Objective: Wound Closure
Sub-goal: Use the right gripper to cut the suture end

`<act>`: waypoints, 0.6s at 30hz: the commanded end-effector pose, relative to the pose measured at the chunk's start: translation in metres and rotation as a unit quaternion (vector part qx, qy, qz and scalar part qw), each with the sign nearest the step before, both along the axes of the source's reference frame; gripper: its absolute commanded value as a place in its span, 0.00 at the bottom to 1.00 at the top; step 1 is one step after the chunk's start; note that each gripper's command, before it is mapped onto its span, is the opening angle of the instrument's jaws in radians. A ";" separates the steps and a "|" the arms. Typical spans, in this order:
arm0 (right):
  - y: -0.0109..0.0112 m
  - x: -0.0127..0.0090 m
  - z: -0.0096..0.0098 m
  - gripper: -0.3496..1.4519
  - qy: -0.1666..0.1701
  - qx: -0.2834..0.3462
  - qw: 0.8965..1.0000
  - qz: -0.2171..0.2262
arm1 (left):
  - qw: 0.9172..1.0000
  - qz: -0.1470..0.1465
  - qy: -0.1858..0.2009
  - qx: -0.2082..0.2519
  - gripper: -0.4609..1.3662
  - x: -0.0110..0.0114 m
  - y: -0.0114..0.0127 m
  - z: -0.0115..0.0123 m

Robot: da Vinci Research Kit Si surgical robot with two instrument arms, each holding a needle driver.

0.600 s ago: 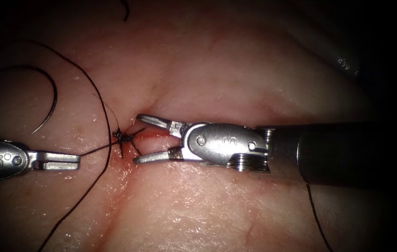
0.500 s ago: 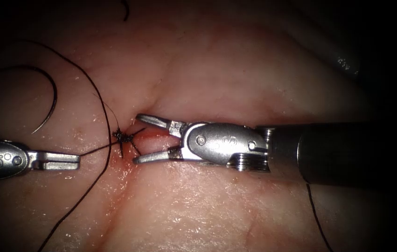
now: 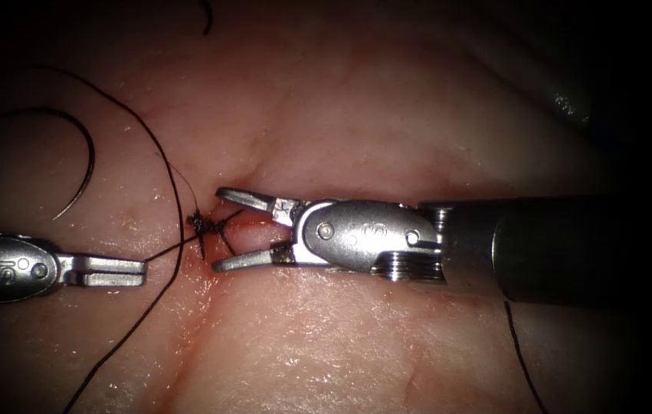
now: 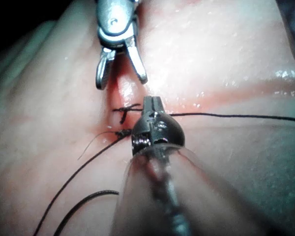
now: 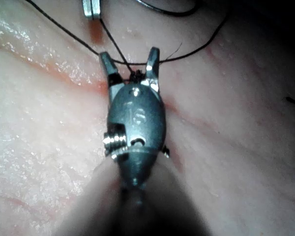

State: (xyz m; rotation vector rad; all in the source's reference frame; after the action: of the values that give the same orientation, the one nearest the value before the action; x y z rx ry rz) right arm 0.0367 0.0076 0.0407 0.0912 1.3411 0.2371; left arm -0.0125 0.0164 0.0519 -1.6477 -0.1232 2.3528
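The right arm's silver steel tool (image 5: 130, 63) spreads its jaws around the small dark knot (image 5: 135, 74) on the pale pink tissue (image 5: 226, 147); thin black thread (image 5: 196, 48) runs beyond the knot.

The knot (image 3: 203, 224) is flanked closely: right tool (image 3: 222, 230), jaws spread, just right of it; left tool (image 3: 142, 271), clamped on thread (image 3: 176, 192), lower left. Needle (image 3: 80, 165) is left lying upper left. Tissue (image 3: 356, 353) below the knot is crossed by thread.
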 end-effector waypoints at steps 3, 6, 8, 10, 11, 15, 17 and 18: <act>-0.0001 0.0003 0.0001 0.94 -0.005 -0.011 1.000 -0.008 | 1.000 0.002 -0.006 -0.001 0.06 -0.0009 0.0004 -0.0012; -0.0004 0.0006 0.0004 0.95 -0.010 -0.026 1.000 -0.014 | 1.000 0.005 -0.006 0.001 0.06 -0.0016 0.0007 -0.0016; -0.0007 0.0009 0.0006 0.96 -0.011 -0.036 0.999 -0.016 | 1.000 0.007 -0.004 0.002 0.06 -0.0019 0.0007 -0.0015; -0.0010 0.0011 0.0010 0.96 -0.012 -0.044 0.999 -0.017 | 1.000 0.006 -0.003 0.001 0.06 -0.0022 0.0008 -0.0014; -0.0011 0.0012 0.0012 0.97 -0.013 -0.048 0.999 -0.017 | 1.000 0.005 -0.003 0.001 0.06 -0.0023 0.0008 -0.0014; -0.0013 0.0014 0.0016 0.96 -0.011 -0.070 0.997 -0.019 | 1.000 0.007 -0.002 0.001 0.06 -0.0028 0.0007 -0.0015; -0.0014 0.0015 0.0015 0.96 -0.010 -0.089 0.996 -0.014 | 1.000 0.009 0.000 0.002 0.06 -0.0031 0.0007 -0.0016; -0.0014 0.0015 0.0013 0.97 -0.011 -0.093 0.996 -0.007 | 1.000 0.009 0.000 0.002 0.06 -0.0033 0.0007 -0.0016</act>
State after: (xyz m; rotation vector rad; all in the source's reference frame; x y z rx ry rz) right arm 0.0383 0.0061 0.0420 -0.0755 1.3350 0.1003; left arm -0.0161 0.0171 0.0502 -1.6509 -0.1333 2.3596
